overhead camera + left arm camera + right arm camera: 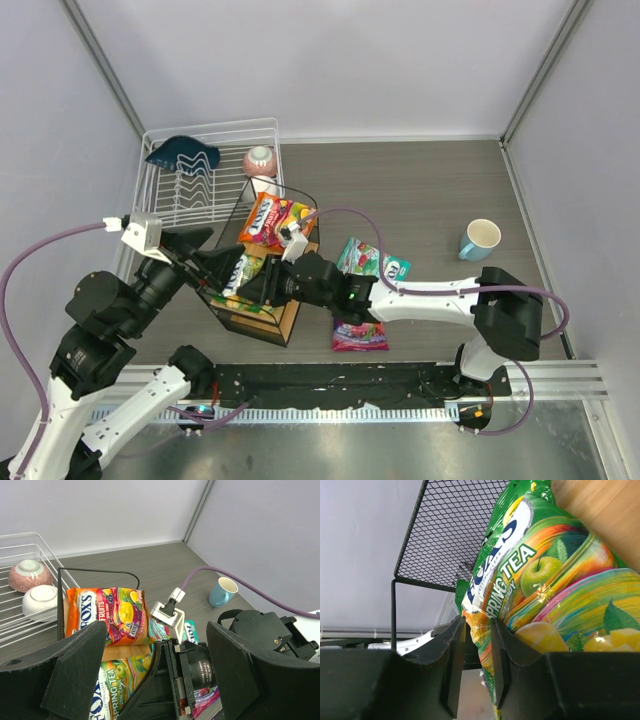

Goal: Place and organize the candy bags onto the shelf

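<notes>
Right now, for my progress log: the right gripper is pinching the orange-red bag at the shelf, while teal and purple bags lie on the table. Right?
Wrong bag: the right wrist view shows the right gripper part open at the yellow-green bag at the shelf, not yet pinching it. The teal bag and purple bag do lie on the table.

Three cameras, one meeting point: the shelf [290,318].
Top view hangs high behind the arm bases [480,365], looking down over the whole table [430,190]. Left wrist view peers out between the left fingers [75,670], facing the far wall [125,510] across the shelf at middling range. Right wrist view sits tight against the yellow-green bag [545,575], the bag all three views share.
</notes>
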